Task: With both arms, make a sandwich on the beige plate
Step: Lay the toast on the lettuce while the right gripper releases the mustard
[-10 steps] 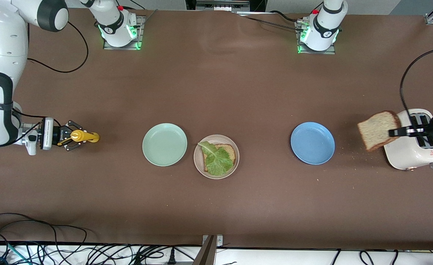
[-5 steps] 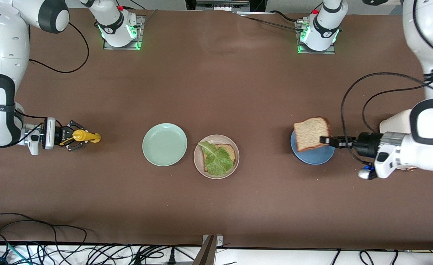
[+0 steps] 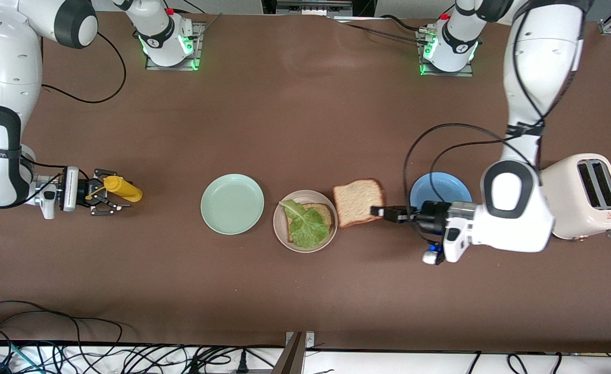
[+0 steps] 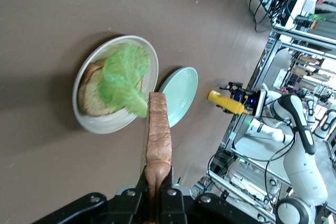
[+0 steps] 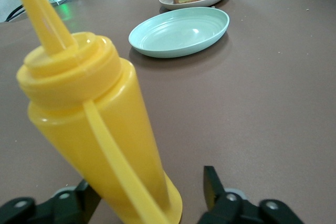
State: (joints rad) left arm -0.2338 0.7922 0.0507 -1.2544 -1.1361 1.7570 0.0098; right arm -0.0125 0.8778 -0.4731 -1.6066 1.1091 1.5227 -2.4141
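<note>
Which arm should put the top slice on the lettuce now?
Left. The left gripper holds the bread slice beside the beige plate; the right gripper stands open at the mustard bottle.

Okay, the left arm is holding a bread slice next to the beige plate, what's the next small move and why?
Probably carry the bread slice a little farther toward the right arm's end, until it is over the lettuce on the beige plate. The left end effector is shut on the slice, which is beside the plate rather than above it, and the bottom slice with lettuce has no top.
</note>
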